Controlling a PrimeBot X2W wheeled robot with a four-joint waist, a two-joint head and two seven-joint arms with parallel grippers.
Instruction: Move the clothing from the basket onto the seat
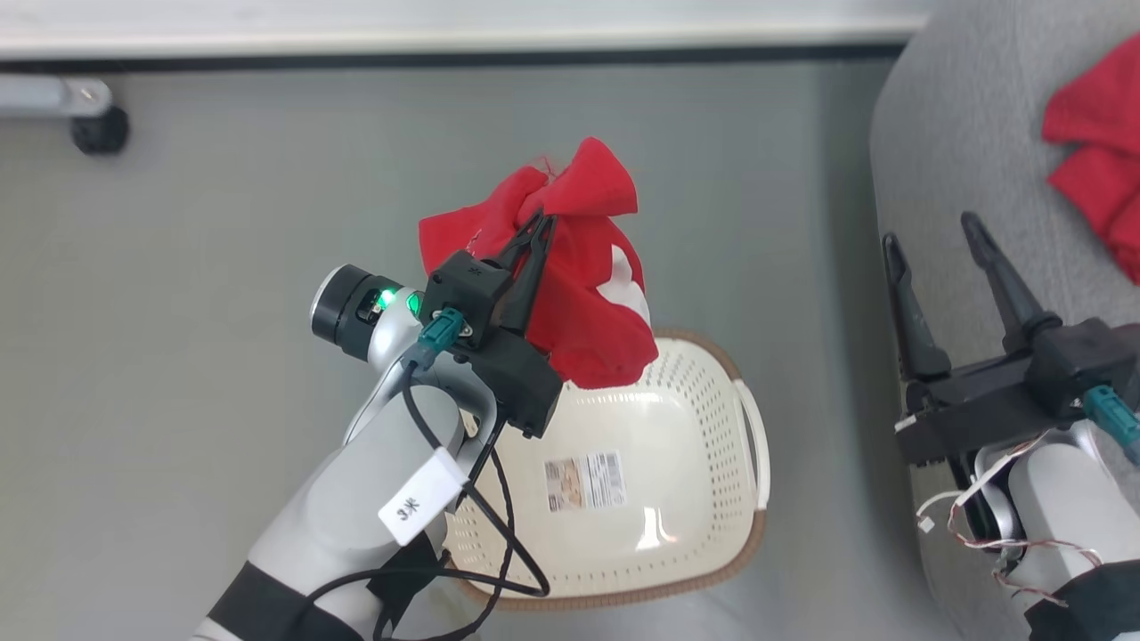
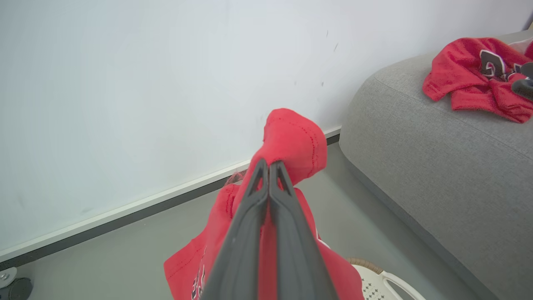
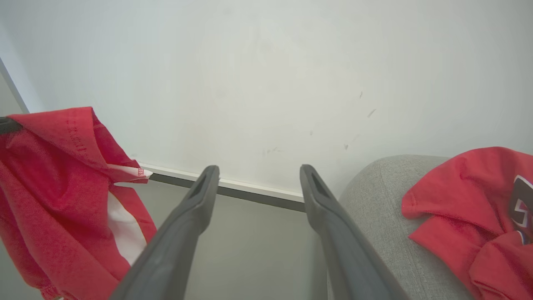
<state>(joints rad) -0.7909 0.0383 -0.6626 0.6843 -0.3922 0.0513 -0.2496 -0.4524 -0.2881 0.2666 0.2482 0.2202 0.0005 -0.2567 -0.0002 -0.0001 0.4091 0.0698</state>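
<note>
Pinching a top fold of the bright red sports garment, left gripper hangs it clear above the cream perforated plastic basket, likely so the cloth doesn't snag on the way across. Right gripper wide, empty, at the grey woven sofa seat; second red garment lies there.

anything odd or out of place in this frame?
Nothing serious. The left gripper is shut on a red garment bunched above the basket; the other garment lies crumpled on the seat. One oddity: thin wires hang loose behind the open right gripper.
</note>
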